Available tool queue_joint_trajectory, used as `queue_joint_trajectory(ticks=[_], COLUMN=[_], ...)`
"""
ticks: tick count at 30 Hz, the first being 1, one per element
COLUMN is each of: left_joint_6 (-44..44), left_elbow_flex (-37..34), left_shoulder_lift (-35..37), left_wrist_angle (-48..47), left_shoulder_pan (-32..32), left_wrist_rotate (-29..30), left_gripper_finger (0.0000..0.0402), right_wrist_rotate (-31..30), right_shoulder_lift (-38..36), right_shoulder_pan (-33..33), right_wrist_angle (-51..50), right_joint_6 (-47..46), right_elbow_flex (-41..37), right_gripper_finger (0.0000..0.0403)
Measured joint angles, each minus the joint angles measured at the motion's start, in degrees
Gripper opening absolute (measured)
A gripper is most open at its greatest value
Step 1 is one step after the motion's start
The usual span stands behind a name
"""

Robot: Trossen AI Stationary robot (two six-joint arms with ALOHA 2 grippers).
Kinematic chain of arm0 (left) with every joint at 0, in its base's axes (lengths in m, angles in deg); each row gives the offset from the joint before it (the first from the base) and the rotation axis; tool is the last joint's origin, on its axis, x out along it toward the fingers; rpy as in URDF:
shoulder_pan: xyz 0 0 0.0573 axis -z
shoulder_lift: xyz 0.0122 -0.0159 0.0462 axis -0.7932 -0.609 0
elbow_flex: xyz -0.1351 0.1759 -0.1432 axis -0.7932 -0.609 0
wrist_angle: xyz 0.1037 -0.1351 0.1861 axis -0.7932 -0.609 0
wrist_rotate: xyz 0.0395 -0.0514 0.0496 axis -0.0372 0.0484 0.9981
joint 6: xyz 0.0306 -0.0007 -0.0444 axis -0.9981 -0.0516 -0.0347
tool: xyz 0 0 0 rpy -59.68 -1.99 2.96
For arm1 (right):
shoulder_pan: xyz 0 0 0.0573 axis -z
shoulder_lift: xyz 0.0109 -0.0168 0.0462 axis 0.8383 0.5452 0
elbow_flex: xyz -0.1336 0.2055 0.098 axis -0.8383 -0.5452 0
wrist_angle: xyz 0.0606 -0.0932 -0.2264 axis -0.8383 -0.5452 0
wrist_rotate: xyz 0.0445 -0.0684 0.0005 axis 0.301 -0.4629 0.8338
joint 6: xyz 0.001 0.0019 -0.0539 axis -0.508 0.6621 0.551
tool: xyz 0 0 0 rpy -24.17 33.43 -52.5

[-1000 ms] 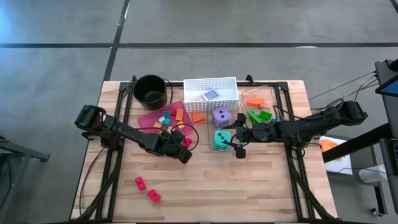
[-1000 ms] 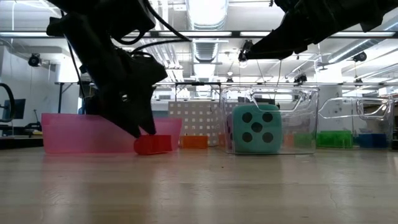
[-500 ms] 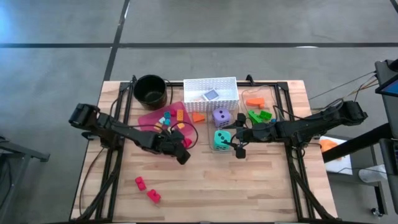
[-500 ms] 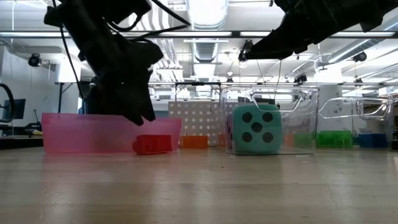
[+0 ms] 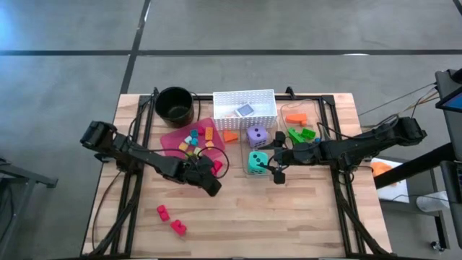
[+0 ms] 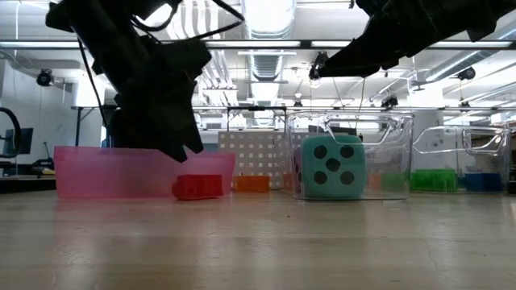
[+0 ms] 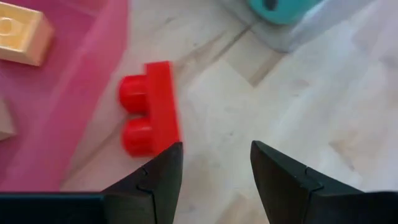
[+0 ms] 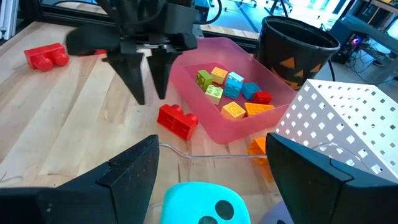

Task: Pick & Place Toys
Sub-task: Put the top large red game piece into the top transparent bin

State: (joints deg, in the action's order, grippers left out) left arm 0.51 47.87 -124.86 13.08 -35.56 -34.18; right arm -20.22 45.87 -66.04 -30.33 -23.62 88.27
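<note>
A red brick [image 7: 149, 109] lies on the table against the pink tray's near right corner [image 5: 215, 166]. My left gripper [image 7: 214, 149] hovers just above and beside it, open, with bare wood between its fingers; the low view shows its tips [image 6: 185, 151] above the brick [image 6: 197, 187]. The pink tray [image 8: 211, 127] holds several small bricks. A teal die [image 5: 257, 162] and a purple die [image 5: 257, 135] sit in a clear box [image 6: 347, 157]. My right gripper [image 5: 273, 165] waits open above the teal die [image 8: 199, 202]. Two more red bricks [image 5: 170, 219] lie near the front left.
A black pot [image 5: 175, 105] and a white perforated basket [image 5: 245, 108] stand along the far edge. Orange bricks [image 5: 229, 135] [image 5: 294, 117] and green bricks [image 5: 299, 133] lie around the clear box. Bare wood stretches across the table's near half.
My left gripper has risen from the red brick, where its tips stood at brick height a second ago, and has drawn back a little toward the table's near edge. The brick stays on the table beside the tray.
</note>
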Motion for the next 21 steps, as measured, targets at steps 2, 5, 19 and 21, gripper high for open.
queue_joint_trajectory(ticks=[2, 5, 19, 21], left_joint_6=[2.02, 6.8, 14.11, 13.1], left_elbow_flex=[0.0, 0.0, 0.07, 0.04], left_shoulder_lift=[-0.11, -1.18, -5.7, -5.73], left_wrist_angle=[0.87, 1.78, -4.07, -4.03], left_shoulder_pan=[0.53, 1.29, 2.15, 2.17], left_wrist_rotate=[0.1, 0.17, 5.92, 7.58], left_gripper_finger=[0.0191, 0.0191, 0.0191, 0.0191], right_wrist_rotate=[-0.01, 0.0, 0.01, 0.01], right_shoulder_lift=[0.0, 0.0, 0.0, 0.0], right_shoulder_pan=[0.0, 0.0, 0.02, 0.02], right_wrist_angle=[0.01, 0.02, 0.05, 0.05], right_joint_6=[0.01, 0.01, 0.01, 0.01], right_elbow_flex=[0.0, 0.0, 0.0, 0.0], right_gripper_finger=[0.0294, 0.0294, 0.0294, 0.0294])
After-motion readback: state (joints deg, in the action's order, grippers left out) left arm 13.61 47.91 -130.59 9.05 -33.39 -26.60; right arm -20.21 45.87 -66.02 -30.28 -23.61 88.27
